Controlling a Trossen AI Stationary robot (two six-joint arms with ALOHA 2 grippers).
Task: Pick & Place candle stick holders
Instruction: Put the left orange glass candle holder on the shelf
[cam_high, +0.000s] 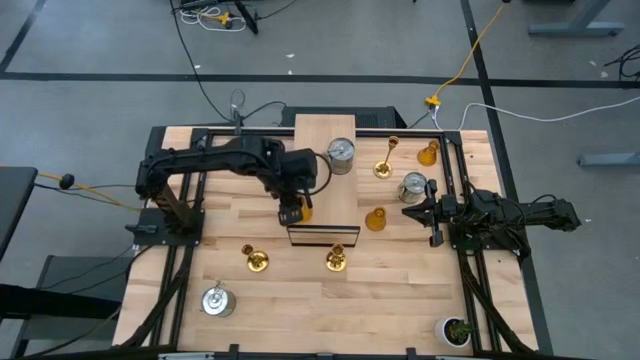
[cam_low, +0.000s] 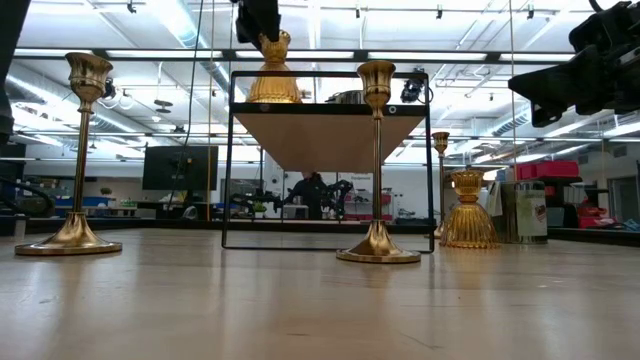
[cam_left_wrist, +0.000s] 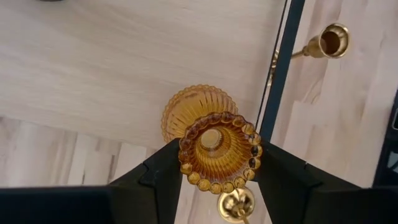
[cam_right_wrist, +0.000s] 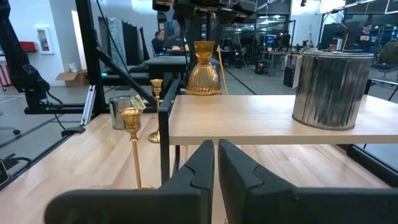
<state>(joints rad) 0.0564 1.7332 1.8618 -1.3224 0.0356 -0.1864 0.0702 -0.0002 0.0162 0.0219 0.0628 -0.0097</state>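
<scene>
Left hand (cam_left_wrist: 214, 180) clamped on amber holder (cam_left_wrist: 219, 151), centre of high view, over near-left edge of the raised wooden shelf (cam_high: 322, 205). Lower it straight, base flat and fully inboard, then let go. Right hand (cam_high: 412, 212) fingers together, parked mid-right

Two matte-black jointed arms — angular, blocky fingers (cam_left_wrist: 161, 180) — trailing black cables.

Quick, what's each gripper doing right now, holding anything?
Left gripper: holding an amber holder, over the raised shelf.
Right gripper: shut, empty.
</scene>
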